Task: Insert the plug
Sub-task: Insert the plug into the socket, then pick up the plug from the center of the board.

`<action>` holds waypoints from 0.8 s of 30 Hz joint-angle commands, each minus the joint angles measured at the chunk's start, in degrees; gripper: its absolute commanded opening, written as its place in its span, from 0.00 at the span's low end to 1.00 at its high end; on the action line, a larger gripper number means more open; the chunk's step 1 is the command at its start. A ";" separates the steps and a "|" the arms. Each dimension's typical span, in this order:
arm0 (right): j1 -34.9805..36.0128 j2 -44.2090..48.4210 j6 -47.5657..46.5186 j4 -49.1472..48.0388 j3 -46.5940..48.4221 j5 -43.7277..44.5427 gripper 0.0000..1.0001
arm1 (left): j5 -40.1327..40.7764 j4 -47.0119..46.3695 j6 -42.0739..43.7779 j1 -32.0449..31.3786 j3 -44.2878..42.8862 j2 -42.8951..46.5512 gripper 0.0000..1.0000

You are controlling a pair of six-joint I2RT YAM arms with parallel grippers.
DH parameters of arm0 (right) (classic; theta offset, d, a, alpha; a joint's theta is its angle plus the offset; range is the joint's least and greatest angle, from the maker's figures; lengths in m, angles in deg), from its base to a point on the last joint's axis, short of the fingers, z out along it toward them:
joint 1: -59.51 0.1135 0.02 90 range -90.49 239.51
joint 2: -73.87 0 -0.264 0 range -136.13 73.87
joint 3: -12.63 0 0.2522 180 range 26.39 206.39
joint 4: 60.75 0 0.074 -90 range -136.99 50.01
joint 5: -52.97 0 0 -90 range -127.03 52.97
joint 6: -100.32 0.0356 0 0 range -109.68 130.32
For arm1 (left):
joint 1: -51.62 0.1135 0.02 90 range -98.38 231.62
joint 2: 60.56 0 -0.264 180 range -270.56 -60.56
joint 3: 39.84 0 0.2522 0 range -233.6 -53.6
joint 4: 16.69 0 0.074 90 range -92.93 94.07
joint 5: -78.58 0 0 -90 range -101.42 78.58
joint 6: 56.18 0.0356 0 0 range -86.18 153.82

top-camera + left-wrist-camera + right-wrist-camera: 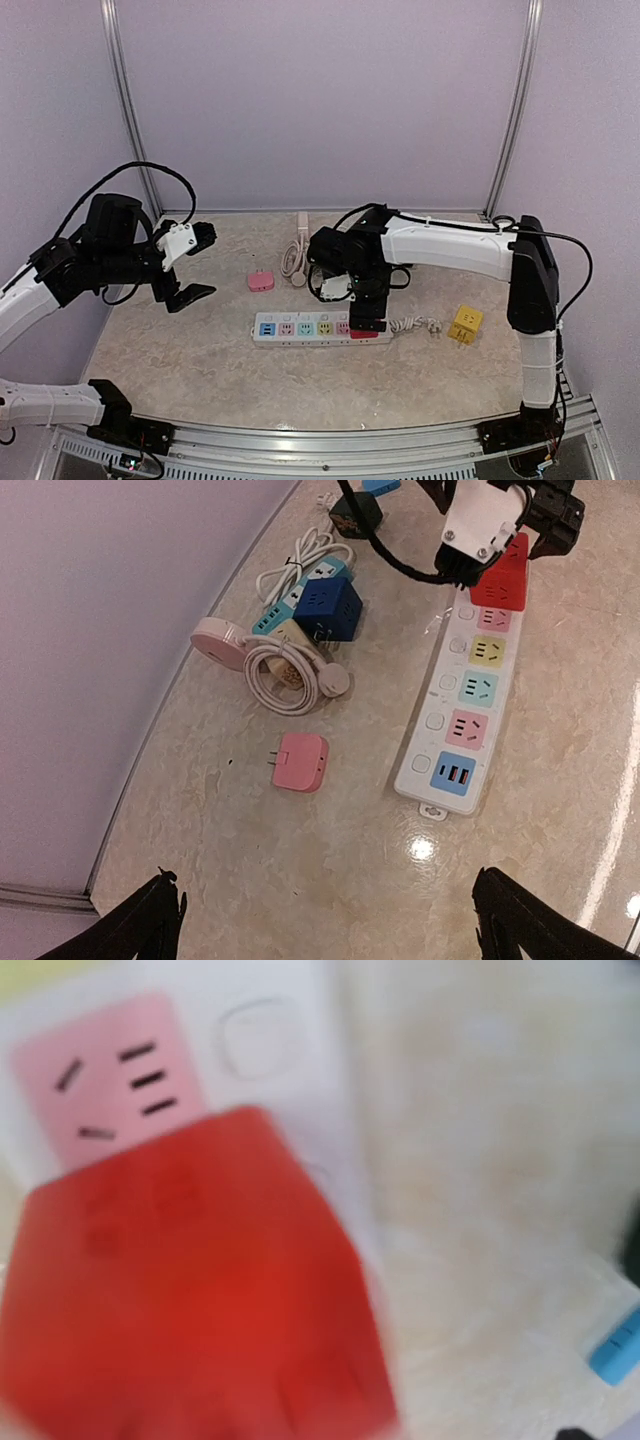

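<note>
Step in hand: We judged the insertion to be at its close. The red plug (366, 325) sat on the right-end socket of the power strip (300, 328), which lay across the middle of the worktop (200, 370).
Right hand: The right hand (365, 308) hung directly over the red plug. It was spread, not pinching the plug, though its wrist view was a blur of red.
Left hand: The left hand (200, 265) was spread wide and empty, raised over the worktop's left side and well apart from the strip.
Next move: We reckoned it called for checking that the plug sat flush, then a straight lift of the right hand so the plug was not dragged out.
Writing: We could read no brand or label. Only slot marks showed on the pink socket face (105, 1080) beside the plug.
Spare: A pink adapter (300, 760) lay loose to the strip's far side.
</note>
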 commanded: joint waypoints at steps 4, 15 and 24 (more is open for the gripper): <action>-3.66 30.56 16.30 -22.75 -18.84 -0.90 1.00 | -0.20 -0.63 -0.29 -0.56 1.18 2.11 0.99; -32.20 57.87 60.32 -29.96 -53.29 -1.74 1.00 | 1.54 -2.77 -2.04 -4.44 4.90 4.24 0.99; -39.93 44.04 61.03 -34.56 -56.09 -12.94 0.92 | 2.49 -3.90 -3.81 -4.61 7.42 6.95 0.99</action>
